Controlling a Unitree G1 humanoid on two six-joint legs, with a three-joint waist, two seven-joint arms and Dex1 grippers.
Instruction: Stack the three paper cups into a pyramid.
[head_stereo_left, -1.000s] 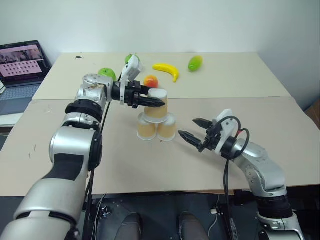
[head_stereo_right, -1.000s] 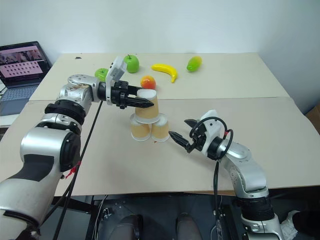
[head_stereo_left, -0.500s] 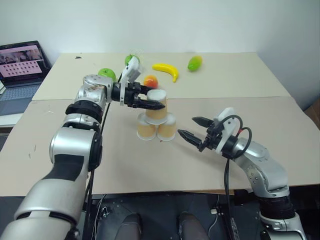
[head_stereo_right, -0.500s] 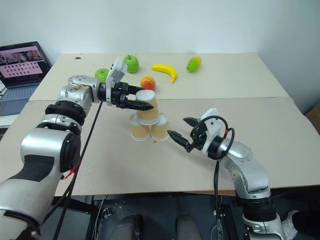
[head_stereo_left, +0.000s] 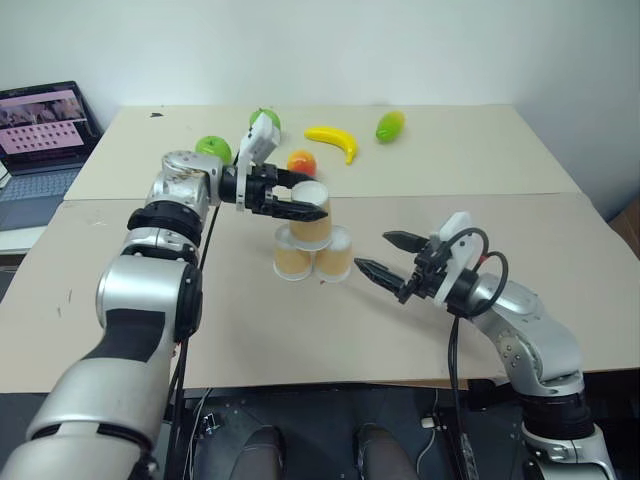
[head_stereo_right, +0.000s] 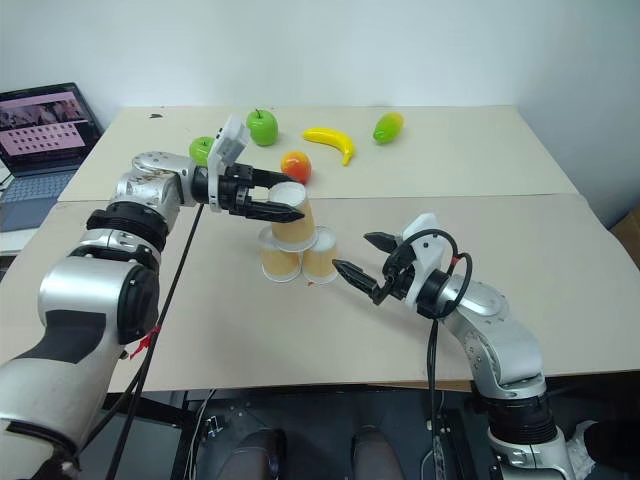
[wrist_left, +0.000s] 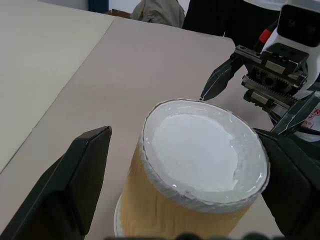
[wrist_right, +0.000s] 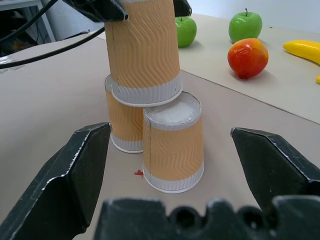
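While upturned, paper cups (wrist_right: 150, 85) show ribbed tan sides | tapered, white-rimmed

Setting: a robotics laboratory or test room. Indicators: two plain beige tables (head_stereo_left: 480, 160) pushed edge to edge against a bare white wall (head_stereo_left: 320, 50); an open laptop (head_stereo_left: 40, 130) at 10 o'clock on a side surface, screen lit; toy fruit laid out as props at 12 o'clock, namely a banana (head_stereo_left: 333, 140), green apples (head_stereo_right: 262, 126) and a red-orange fruit (head_stereo_right: 295, 165); loose cabling (head_stereo_left: 455, 400) hanging below the near table edge.
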